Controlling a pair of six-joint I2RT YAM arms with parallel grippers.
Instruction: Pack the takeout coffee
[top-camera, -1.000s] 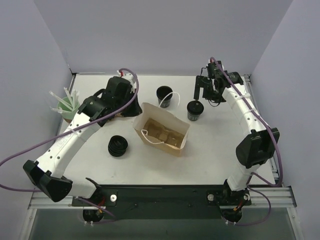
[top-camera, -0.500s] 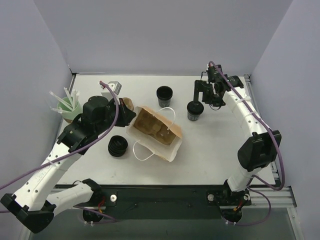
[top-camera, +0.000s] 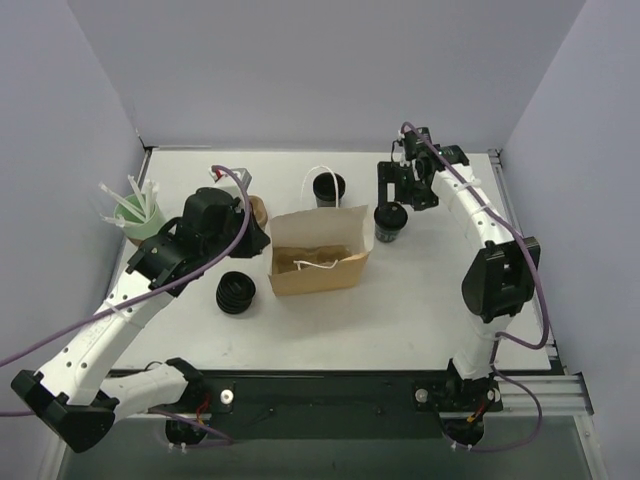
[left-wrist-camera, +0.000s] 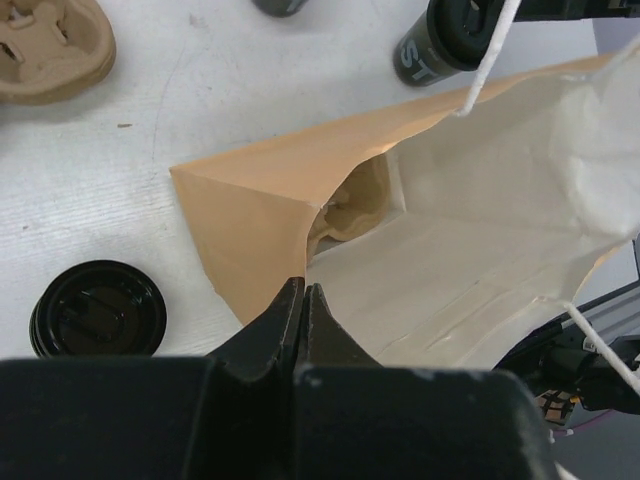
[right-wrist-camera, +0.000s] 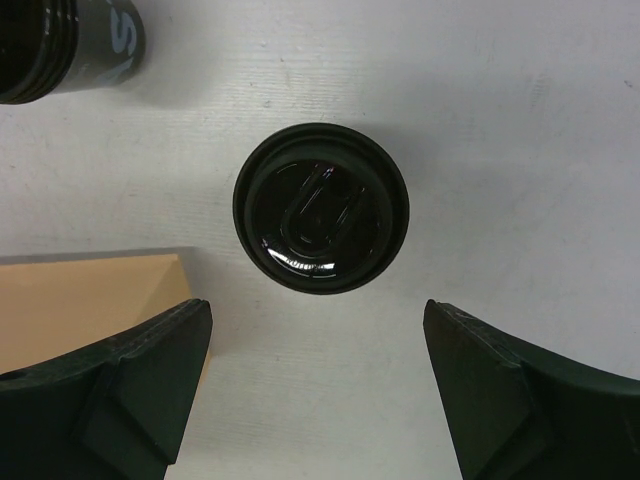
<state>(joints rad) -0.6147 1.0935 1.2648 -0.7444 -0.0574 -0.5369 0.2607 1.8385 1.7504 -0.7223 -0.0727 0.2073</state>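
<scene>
The takeout coffee (top-camera: 389, 222), a small black cup with a black lid, stands on the table just right of the brown paper bag (top-camera: 320, 250). My right gripper (top-camera: 400, 195) hovers over it, open and empty. In the right wrist view the lidded cup (right-wrist-camera: 320, 207) sits just beyond my right gripper (right-wrist-camera: 315, 305), apart from both fingers. My left gripper (top-camera: 262, 240) is shut on the bag's left edge. The left wrist view shows the gripper (left-wrist-camera: 302, 290) pinching the rim of the bag (left-wrist-camera: 450, 230), whose mouth is open with a cardboard piece inside.
A second black cup with a black lid (top-camera: 328, 188) stands behind the bag, also in the right wrist view (right-wrist-camera: 70, 45). A ribbed black stack (top-camera: 237, 292) sits left of the bag. A cardboard carrier (left-wrist-camera: 50, 45) and a mint-green cup of straws (top-camera: 133, 212) are at the left.
The left gripper has swung the bag round from a slanted pose to square with the table's front. The right gripper has shifted slightly left, closer over the lidded cup.
</scene>
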